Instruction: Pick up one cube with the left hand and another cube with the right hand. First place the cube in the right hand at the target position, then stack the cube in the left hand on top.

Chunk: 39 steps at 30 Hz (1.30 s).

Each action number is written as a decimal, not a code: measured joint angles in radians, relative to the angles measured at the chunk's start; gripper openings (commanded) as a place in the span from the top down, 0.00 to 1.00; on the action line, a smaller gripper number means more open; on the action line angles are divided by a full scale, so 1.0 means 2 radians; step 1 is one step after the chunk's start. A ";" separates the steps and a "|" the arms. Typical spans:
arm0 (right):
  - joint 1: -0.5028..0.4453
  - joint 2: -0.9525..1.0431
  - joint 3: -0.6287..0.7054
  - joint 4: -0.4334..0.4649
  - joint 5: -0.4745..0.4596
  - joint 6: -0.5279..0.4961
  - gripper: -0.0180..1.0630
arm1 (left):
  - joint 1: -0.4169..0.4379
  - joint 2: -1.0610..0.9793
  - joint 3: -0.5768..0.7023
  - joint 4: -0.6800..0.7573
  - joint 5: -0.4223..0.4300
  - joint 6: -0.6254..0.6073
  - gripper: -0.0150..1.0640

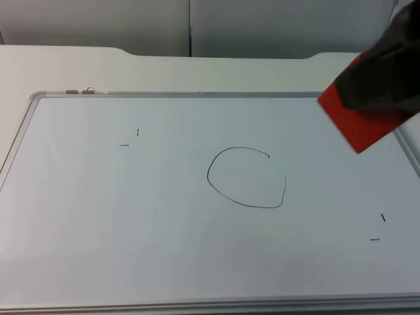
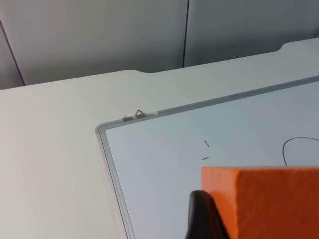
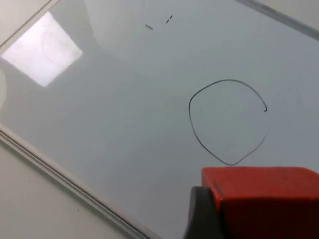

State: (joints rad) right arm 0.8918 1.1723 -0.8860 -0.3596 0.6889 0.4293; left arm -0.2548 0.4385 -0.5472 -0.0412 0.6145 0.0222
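Red cube sits clamped in my right gripper, raised above the whiteboard well right of the drawn circle; my left gripper holds the orange cube outside the top view. Releasing high could bounce red outside the circle. My left wrist view alone shows orange.

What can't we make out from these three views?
- Red cube, top view: its upper part is covered by the blurred right gripper.
- Red cube, right wrist view: cut off by the picture's edge.
- Orange cube, left wrist view: cut off by the edge; a black fingertip covers part of it.
- Small pen marks on the whiteboard: too small to read.
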 measured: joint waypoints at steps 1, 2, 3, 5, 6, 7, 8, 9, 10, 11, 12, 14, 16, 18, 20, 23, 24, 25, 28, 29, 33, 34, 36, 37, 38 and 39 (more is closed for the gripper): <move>-0.005 0.018 -0.006 0.001 -0.004 0.002 0.99 | 0.000 0.000 0.000 0.000 0.000 0.000 0.97; -0.015 0.041 -0.015 0.002 -0.008 0.003 0.99 | 0.000 0.000 0.000 0.001 0.000 0.000 0.97; -0.025 0.057 -0.022 0.002 -0.011 0.004 0.99 | 0.000 0.000 0.000 0.001 0.000 0.000 0.97; -0.036 0.071 -0.030 0.002 -0.017 0.004 0.99 | 0.000 0.000 0.000 0.001 0.000 0.000 0.97; -0.047 0.083 -0.035 0.002 -0.023 0.005 0.99 | 0.000 0.000 0.000 0.001 0.000 0.000 0.97; -0.057 0.095 -0.042 0.002 -0.030 0.005 0.99 | 0.000 0.000 0.000 0.001 0.000 0.000 0.97; -0.067 0.107 -0.048 0.002 -0.034 0.006 0.99 | 0.000 0.000 0.000 0.001 0.000 0.000 0.97; -0.076 0.119 -0.054 0.005 -0.037 0.006 0.99 | 0.000 0.000 0.000 0.001 0.000 0.000 0.97; -0.076 0.119 -0.054 0.005 -0.037 0.006 0.99 | 0.000 0.000 0.000 0.001 0.000 0.000 0.97; -0.084 0.129 -0.059 0.008 -0.041 0.006 0.99 | 0.000 0.000 0.000 0.001 0.000 0.000 0.97; -0.091 0.141 -0.063 0.010 -0.044 0.005 0.99 | 0.000 0.000 0.000 0.001 0.000 0.000 0.97; -0.102 0.168 -0.073 0.024 -0.050 -0.002 0.99 | 0.000 0.000 0.000 0.001 0.000 0.000 0.97; -0.105 0.179 -0.077 0.030 -0.055 -0.003 0.99 | 0.000 0.000 0.000 0.001 0.000 0.000 0.97; -0.109 0.216 -0.094 0.039 -0.062 -0.006 0.99 | 0.000 0.000 0.000 0.001 0.000 0.000 0.97; -0.109 0.229 -0.101 0.041 -0.063 -0.008 0.99 | 0.000 0.000 0.000 0.001 0.000 0.000 0.97; -0.110 0.270 -0.125 0.047 -0.067 -0.023 0.99 | 0.000 0.000 0.000 0.001 0.000 0.000 0.97; -0.110 0.270 -0.125 0.047 -0.067 -0.023 0.99 | 0.000 0.000 0.000 0.001 0.000 0.000 0.97; -0.110 0.289 -0.137 0.050 -0.068 -0.026 0.99 | 0.000 0.000 0.000 0.001 0.000 0.000 0.97; -0.116 0.320 -0.154 0.058 -0.071 -0.028 0.99 | 0.000 0.000 0.000 0.001 0.000 0.000 0.97; -0.116 0.320 -0.154 0.058 -0.071 -0.028 0.99 | 0.000 0.000 0.000 0.001 0.000 0.000 0.97; -0.126 0.346 -0.159 0.061 -0.081 -0.028 0.99 | 0.000 0.000 0.000 0.001 0.000 0.000 0.97; -0.128 0.353 -0.159 0.061 -0.083 -0.028 0.99 | 0.000 0.000 0.000 0.001 0.000 0.000 0.97; -0.128 0.367 -0.159 0.061 -0.089 -0.028 0.99 | 0.000 0.000 0.000 0.001 0.000 0.000 0.97; -0.128 0.375 -0.159 0.061 -0.093 -0.028 0.99 | 0.000 0.000 0.000 0.001 0.000 0.000 0.97; -0.128 0.375 -0.159 0.061 -0.093 -0.028 0.99 | 0.000 0.000 0.000 0.001 0.000 0.000 0.97; -0.128 0.383 -0.159 0.063 -0.096 -0.028 0.99 | 0.000 0.000 0.000 0.001 0.000 0.000 0.97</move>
State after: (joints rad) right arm 0.6365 1.9380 -1.2041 -0.2343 0.4963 0.3727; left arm -0.2548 0.4385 -0.5472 -0.0393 0.6145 0.0222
